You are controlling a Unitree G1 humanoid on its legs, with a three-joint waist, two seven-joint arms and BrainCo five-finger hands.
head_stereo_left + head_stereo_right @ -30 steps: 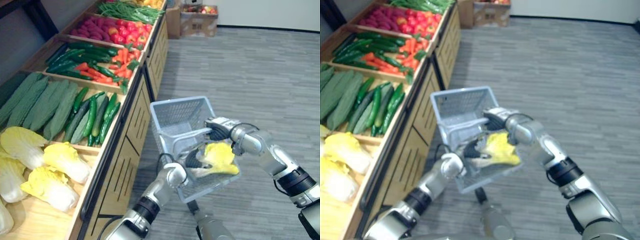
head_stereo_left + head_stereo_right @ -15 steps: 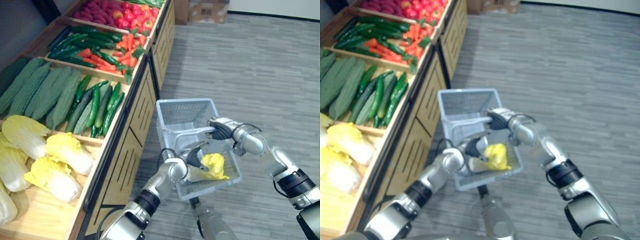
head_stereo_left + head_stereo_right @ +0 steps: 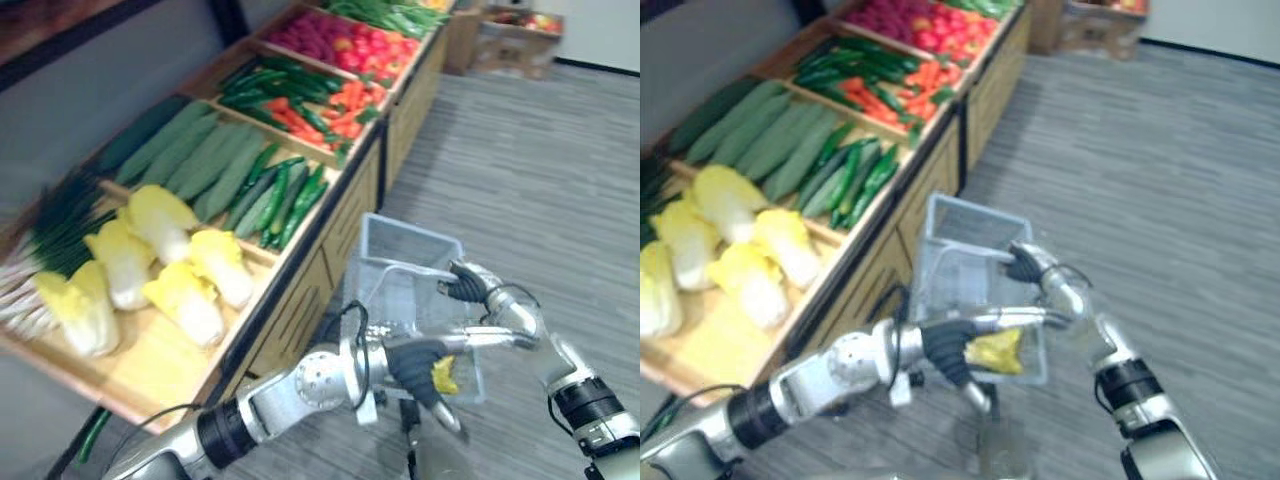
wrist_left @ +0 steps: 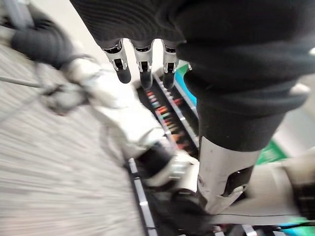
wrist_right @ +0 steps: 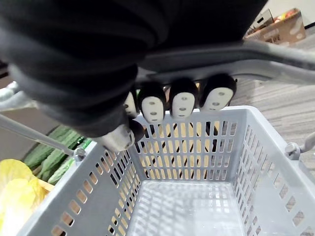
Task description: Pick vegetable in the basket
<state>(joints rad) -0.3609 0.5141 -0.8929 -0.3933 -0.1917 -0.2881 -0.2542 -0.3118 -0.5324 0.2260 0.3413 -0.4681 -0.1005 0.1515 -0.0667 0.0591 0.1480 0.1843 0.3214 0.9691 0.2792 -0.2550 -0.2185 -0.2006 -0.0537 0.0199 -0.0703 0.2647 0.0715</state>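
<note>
fingers (image 4: 145,69) of the left hand (image 3: 412,362) are straight, close together and hold nothing, as its wrist view makes plain. from the head views its arm reaches low across from the left, the dark-covered hand level with the near end of the grey basket (image 3: 395,262). the yellow cabbage piece (image 3: 995,350) lies at that near end of the basket, just beside the hand; whether they touch i cannot tell. to the right, the right hand (image 3: 468,287) comes in with a bent elbow and grips the basket's handle (image 5: 256,51); its own wrist view shows the dark-tipped fingers (image 5: 183,101) curled tight round the bar, with the slotted walls and bare far floor of the basket below them. beside the basket stands a wooden display stand (image 3: 160,350) carrying, from the left, spring onions (image 3: 50,230), pale yellow cabbages (image 3: 190,290), long green gourds (image 3: 205,150), cucumbers (image 3: 285,195) and carrots (image 3: 345,95). a cardboard box (image 3: 520,40) sits on the grey floor (image 3: 540,160) well beyond.
</note>
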